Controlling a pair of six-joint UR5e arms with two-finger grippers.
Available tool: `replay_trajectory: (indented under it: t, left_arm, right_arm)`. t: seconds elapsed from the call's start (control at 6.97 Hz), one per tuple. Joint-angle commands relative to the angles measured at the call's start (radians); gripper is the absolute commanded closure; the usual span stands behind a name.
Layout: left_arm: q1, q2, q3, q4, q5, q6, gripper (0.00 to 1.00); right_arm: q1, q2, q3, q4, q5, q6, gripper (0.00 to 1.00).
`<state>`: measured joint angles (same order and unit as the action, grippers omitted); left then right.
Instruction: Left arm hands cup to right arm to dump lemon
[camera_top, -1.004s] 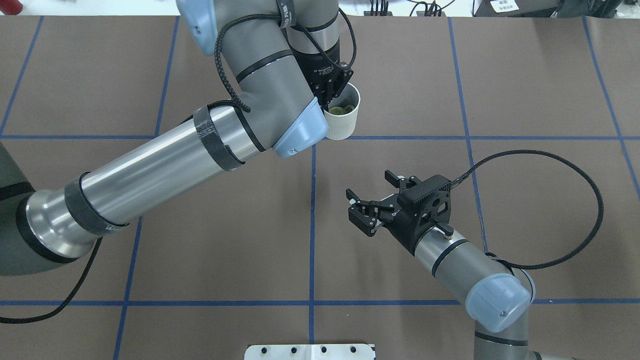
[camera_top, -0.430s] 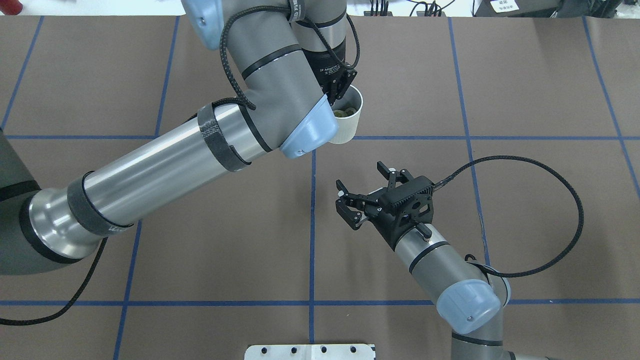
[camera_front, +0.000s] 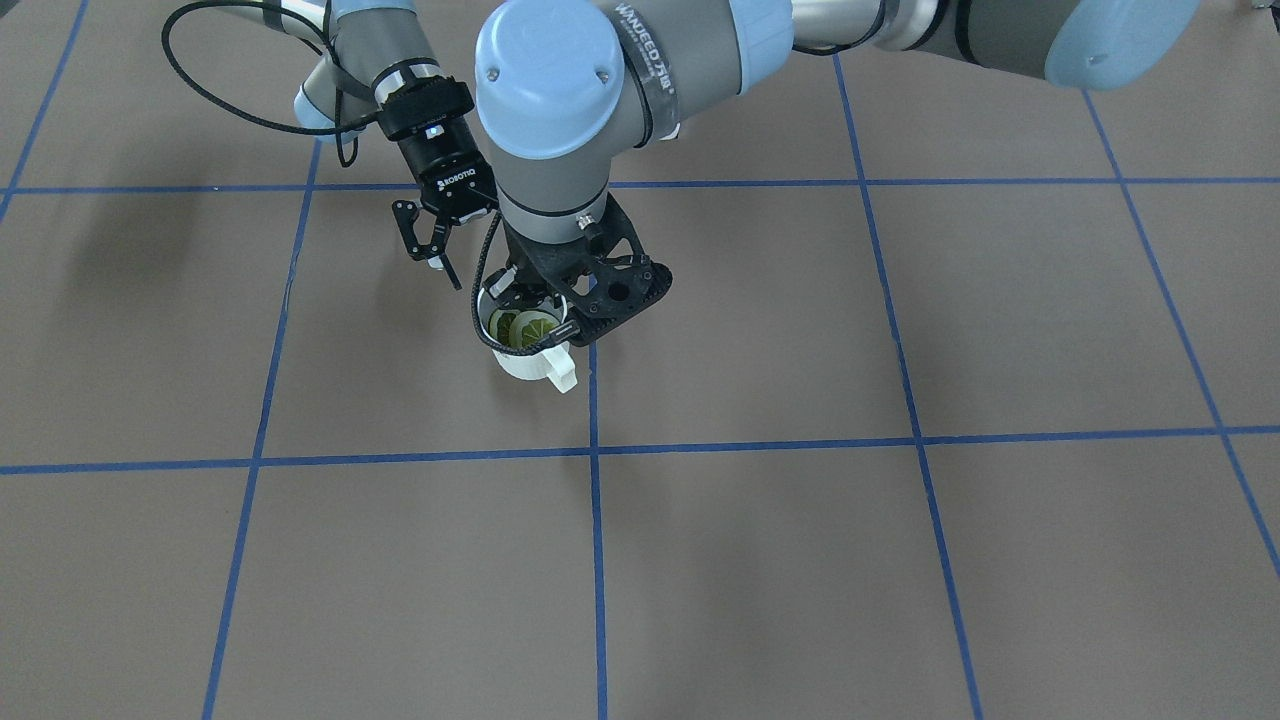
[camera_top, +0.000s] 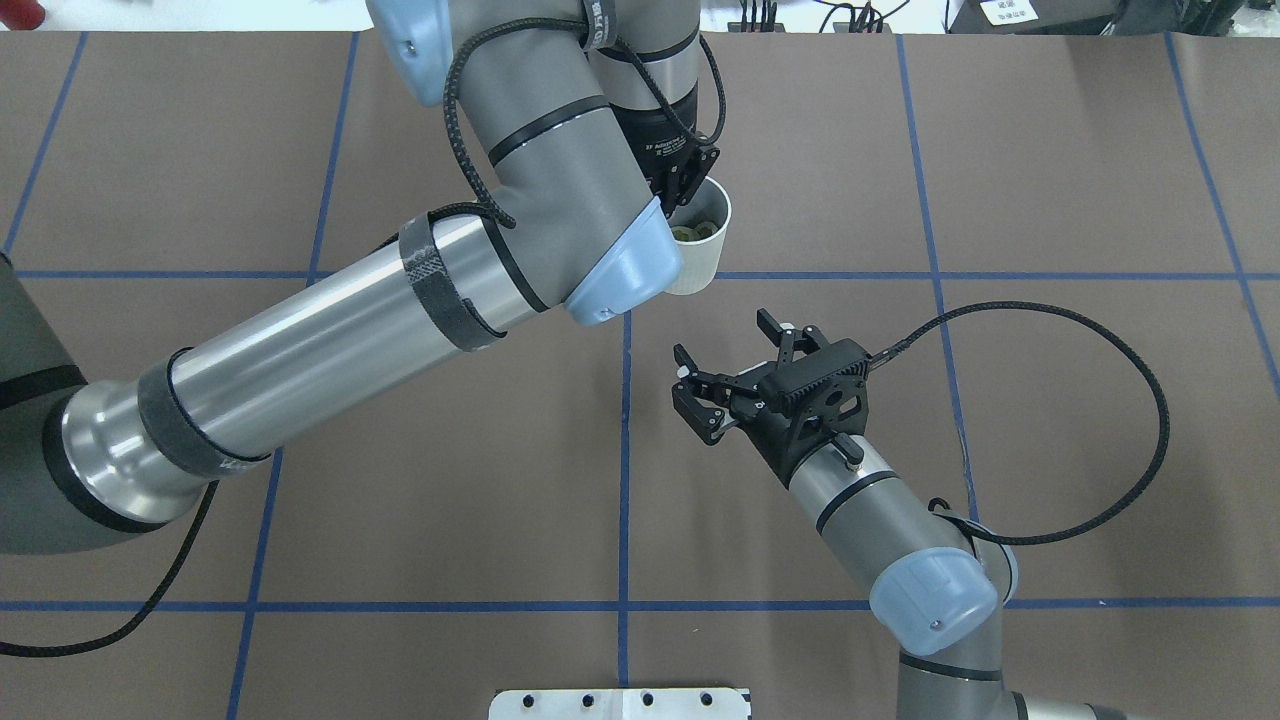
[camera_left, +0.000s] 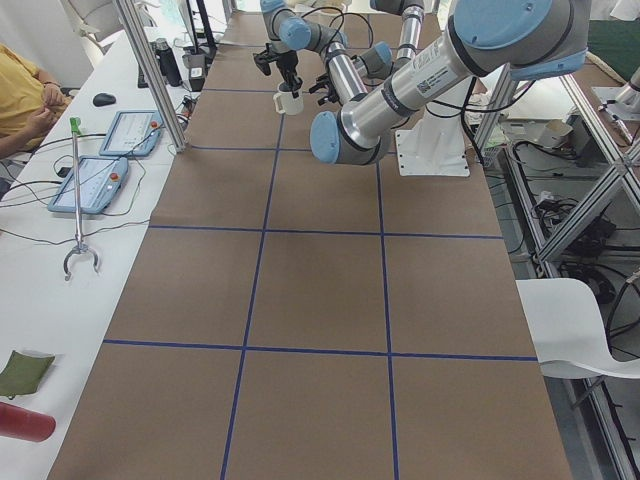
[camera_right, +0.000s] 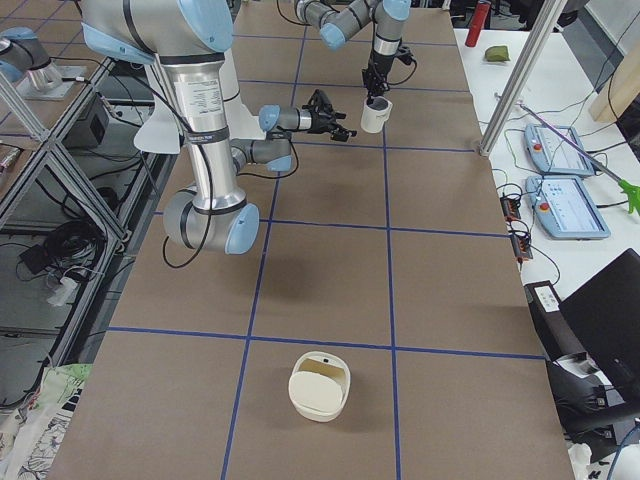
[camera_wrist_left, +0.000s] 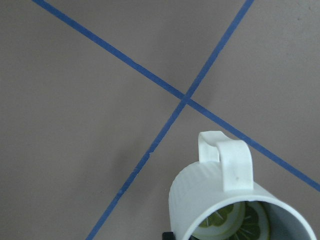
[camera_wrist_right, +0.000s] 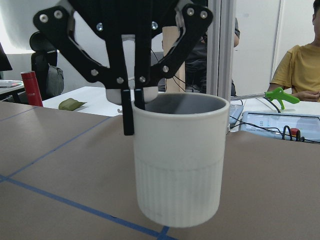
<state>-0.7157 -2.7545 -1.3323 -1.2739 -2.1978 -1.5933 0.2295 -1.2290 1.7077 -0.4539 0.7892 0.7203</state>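
The white cup (camera_top: 702, 255) hangs upright from my left gripper (camera_top: 682, 200), whose fingers (camera_wrist_right: 133, 107) are shut on its rim. Lemon slices (camera_front: 521, 328) lie inside it and also show in the left wrist view (camera_wrist_left: 235, 225). The handle (camera_front: 561, 375) points away from the robot. My right gripper (camera_top: 730, 365) is open and empty, a short way on the robot's side of the cup, pointing at it. The right wrist view shows the cup's ribbed wall (camera_wrist_right: 177, 165) straight ahead and close. The cup is clear of the table.
The brown table (camera_top: 1050, 180) carries a blue tape grid. A white lidded container (camera_right: 320, 385) stands far along the table on the robot's right. A white metal plate (camera_top: 620, 703) sits at the robot's edge. Operators' desk with tablets (camera_right: 565, 205) runs along the far side.
My left arm has carried the cup a little to the right. My right gripper, still open, has moved left and forward, closer to the cup.
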Motion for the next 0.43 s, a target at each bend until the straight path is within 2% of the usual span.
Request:
replay_trajectory:
  t: [0.0,0.29]
  left_arm:
    - [0.013,-0.004,-0.008,0.001,0.001,-0.001,1.0]
    - [0.021,-0.005,-0.008,-0.001,0.001,-0.001,1.0]
  right_arm:
    - [0.01,0.017,-0.02,0.001,-0.001,0.002,0.02]
    - [0.027,0.019,-0.022,0.0,-0.001,0.004,0.02]
